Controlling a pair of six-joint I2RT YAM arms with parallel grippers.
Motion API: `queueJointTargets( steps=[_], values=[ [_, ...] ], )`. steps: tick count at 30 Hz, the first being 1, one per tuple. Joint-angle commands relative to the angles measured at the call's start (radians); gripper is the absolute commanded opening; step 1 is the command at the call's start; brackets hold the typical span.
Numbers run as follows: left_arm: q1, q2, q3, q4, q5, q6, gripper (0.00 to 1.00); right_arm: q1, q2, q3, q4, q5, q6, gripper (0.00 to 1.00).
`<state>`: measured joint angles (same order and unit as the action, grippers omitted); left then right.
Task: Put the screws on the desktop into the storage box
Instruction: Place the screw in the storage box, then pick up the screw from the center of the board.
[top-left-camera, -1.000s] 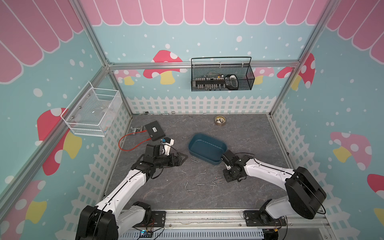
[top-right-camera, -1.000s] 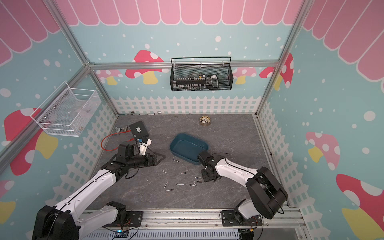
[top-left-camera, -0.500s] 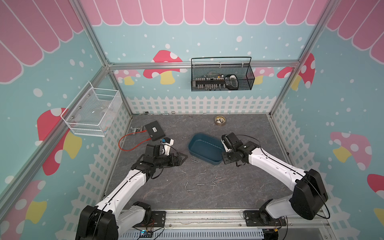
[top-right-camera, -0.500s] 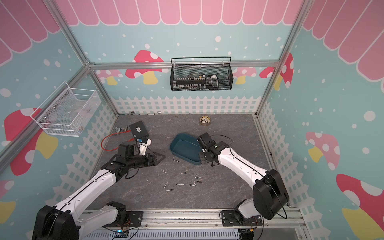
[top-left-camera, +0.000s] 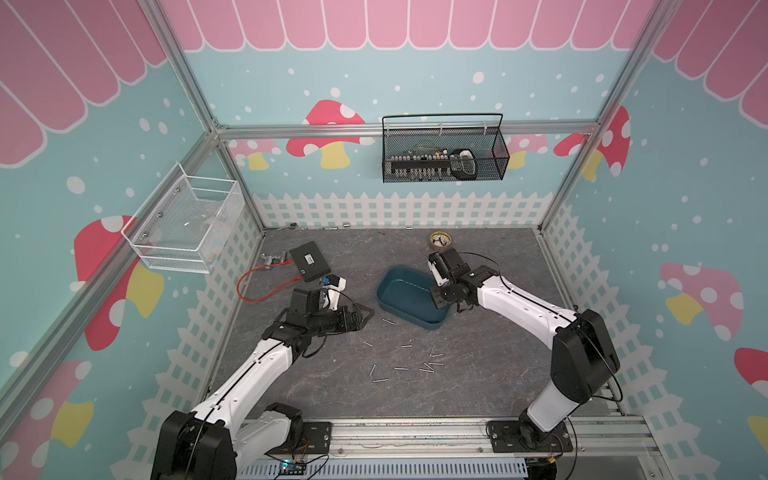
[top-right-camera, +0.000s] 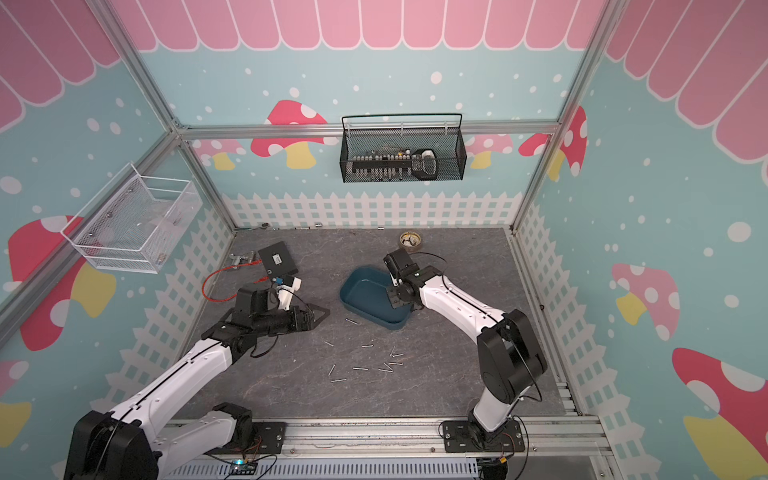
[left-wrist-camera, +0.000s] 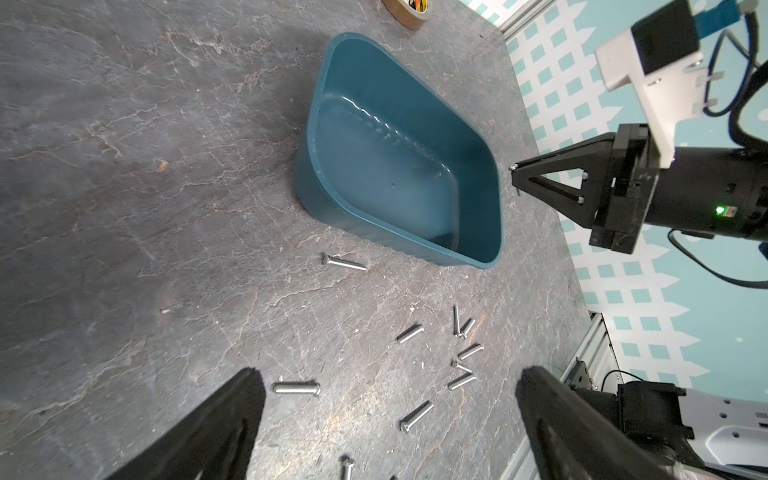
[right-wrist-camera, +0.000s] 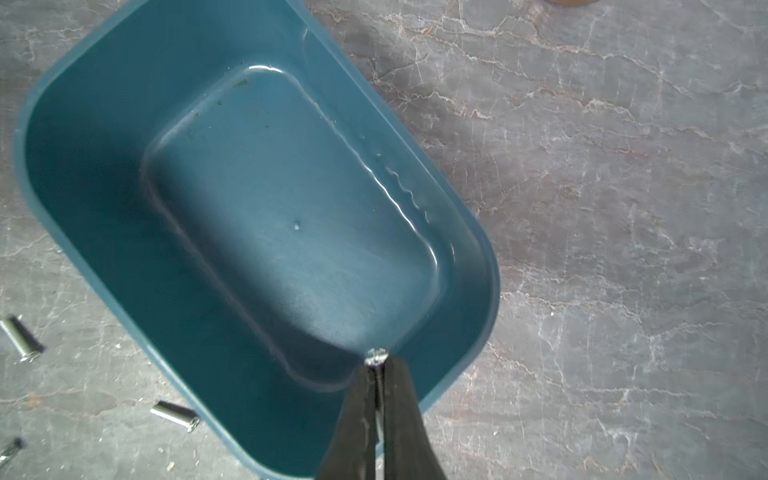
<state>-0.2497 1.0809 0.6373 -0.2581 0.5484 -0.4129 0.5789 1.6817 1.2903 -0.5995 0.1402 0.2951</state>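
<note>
1. The right gripper (right-wrist-camera: 376, 374) is pinching one screw (right-wrist-camera: 376, 356) between closed fingers. The head is poking out past the tips, in the lower middle of the right wrist view.
2. That screw is hanging over a corner of the box (right-wrist-camera: 291, 232), inside the rim; no other screw is showing in the box.
3. The left gripper (left-wrist-camera: 388, 376) is standing wide open and empty, its fingers framing the lower edge of the left wrist view.
4. The other screws (top-left-camera: 401, 368) are lying loose on the desktop (top-left-camera: 332, 395), scattered below the box in both top views, one just beside its lower-left wall.
5. Each is probably handling as a light, stiff, smooth steel pin: not bending, but rolling readily and slipping from a loose pinch.
6. Taking one across the shank near mid-length, with the tips coming right down onto the hard top, is looking like the safest hold; a grip at the head risks pivoting.
7. Releasing here is likely dropping the screw in, though so near the rim it could bounce out.
</note>
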Motion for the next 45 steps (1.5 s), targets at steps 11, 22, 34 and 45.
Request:
queueJointTargets(
  steps=[11, 22, 34, 45],
  values=[
    [0.004, -0.013, -0.004, -0.006, -0.019, 0.006, 0.99, -0.024, 0.052, -0.016, 0.094, -0.03, -0.042, 0.15],
    [0.004, 0.004, -0.001, -0.008, -0.031, 0.002, 0.99, -0.036, -0.009, -0.056, 0.138, -0.081, -0.062, 0.61],
    [0.003, 0.061, 0.038, -0.032, -0.056, 0.004, 0.99, -0.076, -0.236, -0.192, 0.211, -0.241, -0.035, 0.99],
    [-0.062, 0.174, 0.192, -0.255, -0.191, 0.007, 0.99, -0.1, -0.476, -0.383, 0.287, -0.393, -0.017, 0.99]
  ],
)
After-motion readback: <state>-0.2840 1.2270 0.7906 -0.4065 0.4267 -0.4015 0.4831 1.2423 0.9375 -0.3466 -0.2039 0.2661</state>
